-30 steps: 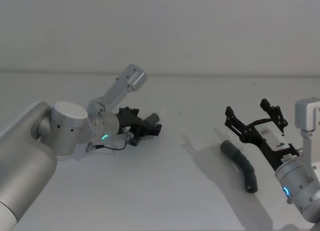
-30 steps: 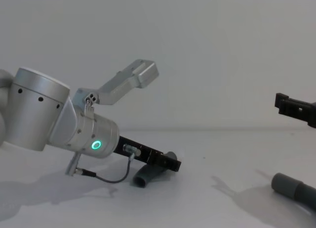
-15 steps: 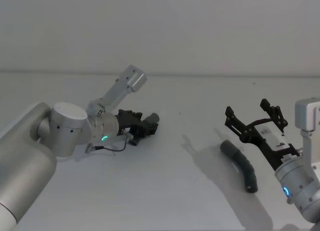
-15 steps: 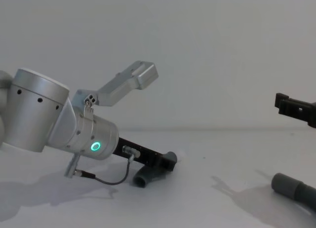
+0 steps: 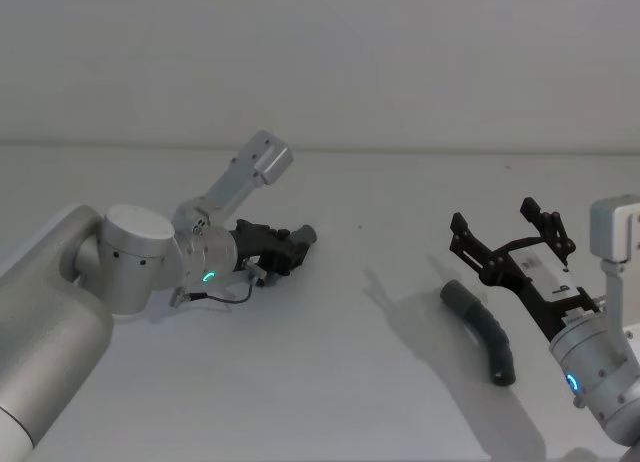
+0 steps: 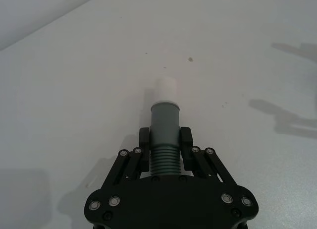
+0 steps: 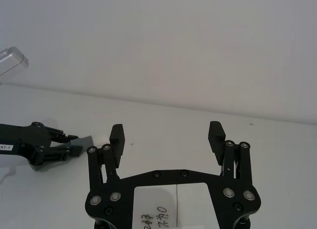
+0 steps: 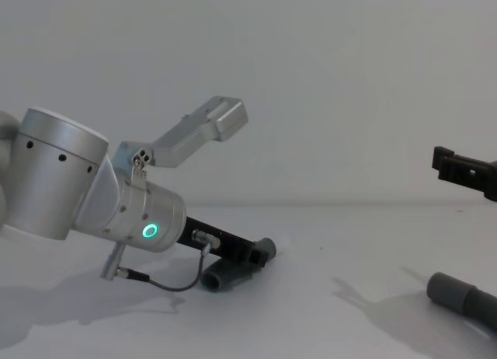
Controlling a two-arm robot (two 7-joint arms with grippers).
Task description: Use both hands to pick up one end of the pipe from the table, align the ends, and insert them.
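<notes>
1. Two pipe pieces sit well apart on the table (image 5: 350, 382). The ribbed grey piece (image 6: 165, 117) is at 9 o'clock in the head view, and the curved grey piece (image 5: 485, 327) is at 4 o'clock.
2. Your left gripper (image 6: 165, 137) is clamped on the ribbed grey piece across its ribbed section. It is low over the table, and you cannot tell whether the piece has cleared the surface. The white tip (image 6: 165, 90) sticks out past the fingers, heading toward 2 o'clock in the head view.
3. Your right gripper (image 5: 497, 222) hangs with its fingers spread wide and nothing between them. It is well above the curved grey piece and not touching it.
4. That piece lies flat, with its long axis running from 11 o'clock to 5 o'clock in the head view. Its cuff (image 5: 458, 295) is the 11 o'clock end, the end nearer your left arm.
5. The right arm is much the nearer to the curved piece, so the pickup likely falls to it. From the gripper the piece lies toward 6 o'clock. You would probably need to come down across the bend, leaving the cuff free to meet the white tip.
</notes>
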